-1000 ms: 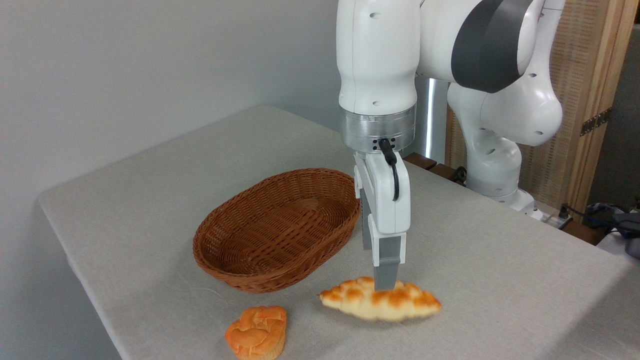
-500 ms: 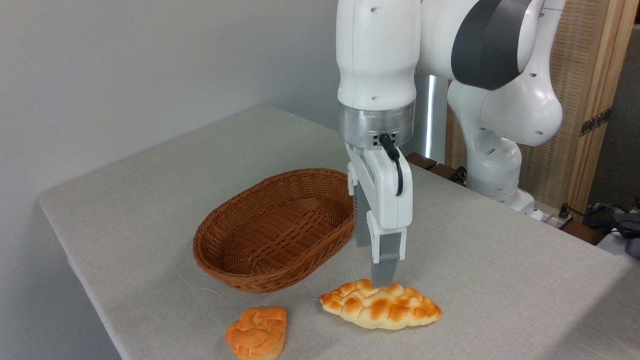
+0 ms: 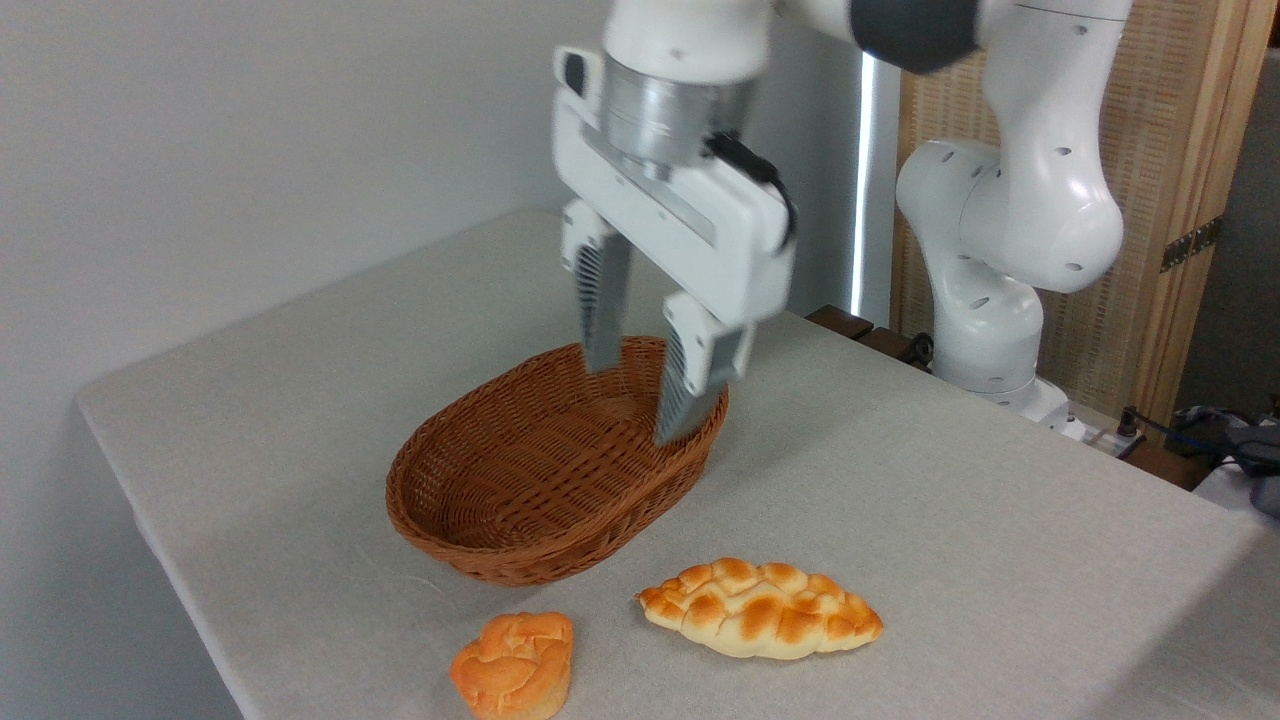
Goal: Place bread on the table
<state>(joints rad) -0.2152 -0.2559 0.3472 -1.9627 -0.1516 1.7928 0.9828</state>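
Observation:
The bread (image 3: 762,608), a long braided loaf with golden-brown bumps, lies flat on the grey-beige table (image 3: 950,500) near its front edge, to the right of the basket. My gripper (image 3: 640,400) hangs open in the air over the far end of the brown wicker basket (image 3: 550,465), well above and to the upper left of the loaf. Nothing sits between its fingers (image 3: 603,315).
A small round orange bun (image 3: 514,665) rests on the cloth at the front, left of the loaf. The basket shows nothing inside it. The arm's white base (image 3: 990,330) stands at the table's back right, with a wooden screen behind it.
My gripper has let go of the loaf, risen and swung up-left, turning so both fingers now show open above the basket. The loaf settled flat on the cloth.

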